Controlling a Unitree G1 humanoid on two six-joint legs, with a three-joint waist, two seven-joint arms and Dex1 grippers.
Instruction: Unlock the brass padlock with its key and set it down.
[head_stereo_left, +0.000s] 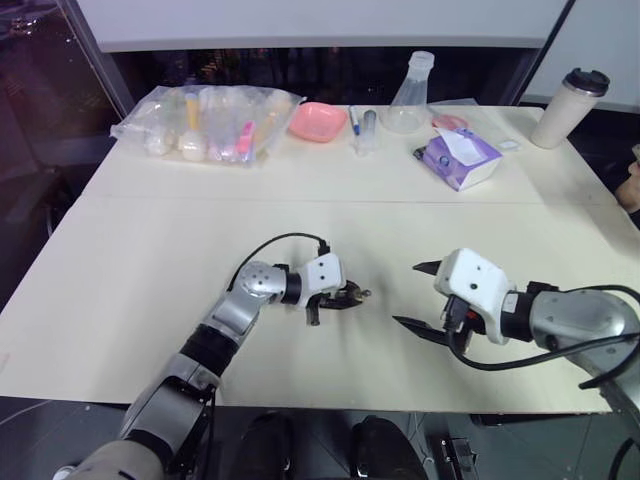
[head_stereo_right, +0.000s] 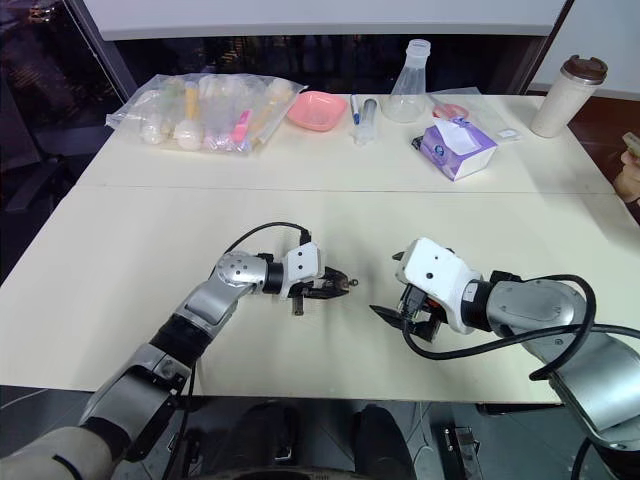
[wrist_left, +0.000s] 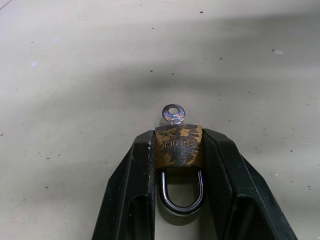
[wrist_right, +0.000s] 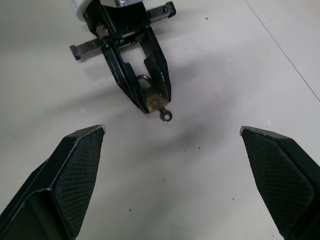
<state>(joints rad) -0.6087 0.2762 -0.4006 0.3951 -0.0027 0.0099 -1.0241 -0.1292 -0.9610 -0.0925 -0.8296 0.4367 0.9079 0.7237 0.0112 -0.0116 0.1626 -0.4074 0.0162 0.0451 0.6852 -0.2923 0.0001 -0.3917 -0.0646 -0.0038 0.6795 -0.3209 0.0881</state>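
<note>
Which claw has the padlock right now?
The left claw: it is clamped on the brass padlock, key sticking out. The right claw is wide open, empty.

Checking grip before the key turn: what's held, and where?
The left claw pinches the brass padlock by its body sides; the right claw is open, holding nothing.

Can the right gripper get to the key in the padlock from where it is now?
Probably yes. The right gripper is open and faces the key, which sticks out of the brass padlock beyond the left gripper; bare table lies between.
</note>
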